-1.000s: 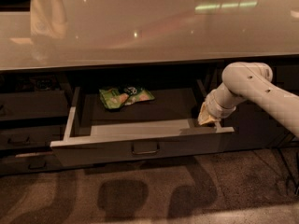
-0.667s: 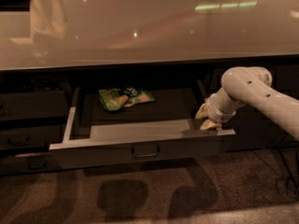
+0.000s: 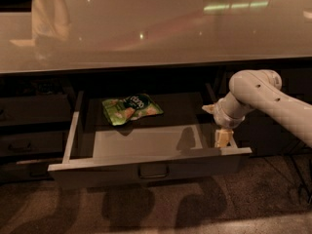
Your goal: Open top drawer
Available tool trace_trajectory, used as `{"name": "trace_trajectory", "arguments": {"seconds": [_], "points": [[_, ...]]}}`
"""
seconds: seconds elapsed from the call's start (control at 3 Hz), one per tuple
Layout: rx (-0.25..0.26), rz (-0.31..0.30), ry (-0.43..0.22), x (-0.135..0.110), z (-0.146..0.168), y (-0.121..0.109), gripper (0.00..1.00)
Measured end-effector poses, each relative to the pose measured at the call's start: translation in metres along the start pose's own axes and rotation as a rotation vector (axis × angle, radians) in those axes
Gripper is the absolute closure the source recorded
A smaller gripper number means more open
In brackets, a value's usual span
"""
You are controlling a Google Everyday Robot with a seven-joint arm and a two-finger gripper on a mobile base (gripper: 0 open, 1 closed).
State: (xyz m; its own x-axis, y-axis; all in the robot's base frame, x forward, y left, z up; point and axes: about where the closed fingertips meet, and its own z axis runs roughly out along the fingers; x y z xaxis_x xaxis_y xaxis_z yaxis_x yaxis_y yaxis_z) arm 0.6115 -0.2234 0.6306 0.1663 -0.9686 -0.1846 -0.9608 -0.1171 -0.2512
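Note:
The top drawer (image 3: pixel 146 173) stands pulled well out from under the counter, its dark grey front with the small central loop handle (image 3: pixel 153 170) facing me. Its pale grey inner tray (image 3: pixel 146 141) is exposed, and a green snack bag (image 3: pixel 131 108) lies at the back of it. My gripper (image 3: pixel 222 136) hangs from the white arm (image 3: pixel 263 94) at the drawer's right side wall, just behind the right end of the front panel, pointing down.
A glossy pale countertop (image 3: pixel 146 28) overhangs the drawer opening. Narrower, shut drawer fronts (image 3: pixel 31 126) stack at the left. Dark cabinet fronts (image 3: pixel 273 130) stand behind my arm at the right. Patterned carpet (image 3: pixel 156 208) lies in front.
The drawer has slid further out toward me. My gripper has moved forward along the drawer's right side with it.

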Motion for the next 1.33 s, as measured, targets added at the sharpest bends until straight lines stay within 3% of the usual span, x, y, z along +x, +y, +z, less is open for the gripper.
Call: {"name": "trace_trajectory", "arguments": {"seconds": [0.33, 1.0, 1.33], "points": [[0.056, 0.054, 0.044, 0.013, -0.017, 0.014, 0.0], [0.058, 0.055, 0.045, 0.004, -0.016, 0.011, 0.0], [0.053, 0.065, 0.056, 0.003, -0.012, 0.022, 0.0]]}}
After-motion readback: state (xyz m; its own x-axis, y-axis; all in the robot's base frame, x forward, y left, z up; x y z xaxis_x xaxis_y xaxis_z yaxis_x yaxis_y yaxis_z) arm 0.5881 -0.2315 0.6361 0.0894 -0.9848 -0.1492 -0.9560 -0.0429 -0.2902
